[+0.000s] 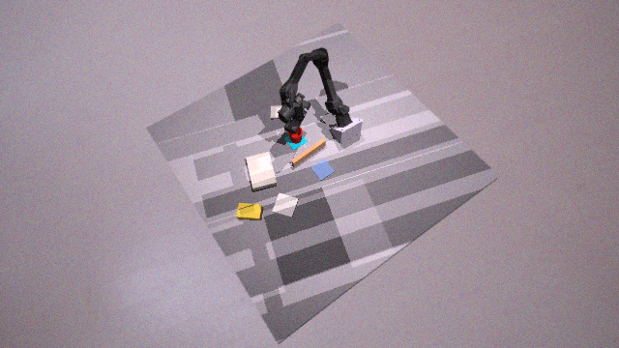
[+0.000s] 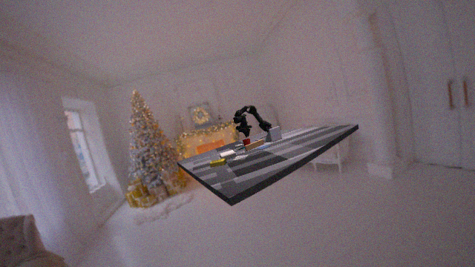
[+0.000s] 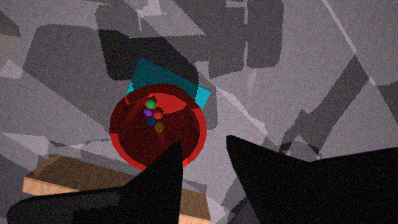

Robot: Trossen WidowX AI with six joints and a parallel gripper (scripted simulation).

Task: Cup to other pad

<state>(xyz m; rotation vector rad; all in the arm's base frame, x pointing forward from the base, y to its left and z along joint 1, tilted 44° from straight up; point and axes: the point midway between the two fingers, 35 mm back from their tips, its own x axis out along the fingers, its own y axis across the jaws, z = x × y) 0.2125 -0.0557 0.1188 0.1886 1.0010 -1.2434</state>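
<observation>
While the wooden block (image 3: 90, 176) lies near, the cup (image 3: 158, 125) stands upright.

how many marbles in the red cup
5, clustered on the cup's floor: green, purple, red, blue, olive. More could hide beneath them.

A: What does the arm (image 1: 309, 77) look like?
B: Matte black, slim links with bulkier joints, rising from a pale grey block base (image 1: 347, 131).
A: And the end effector (image 3: 202, 165)?
B: Two black, pointed, wedge-shaped fingers.
</observation>
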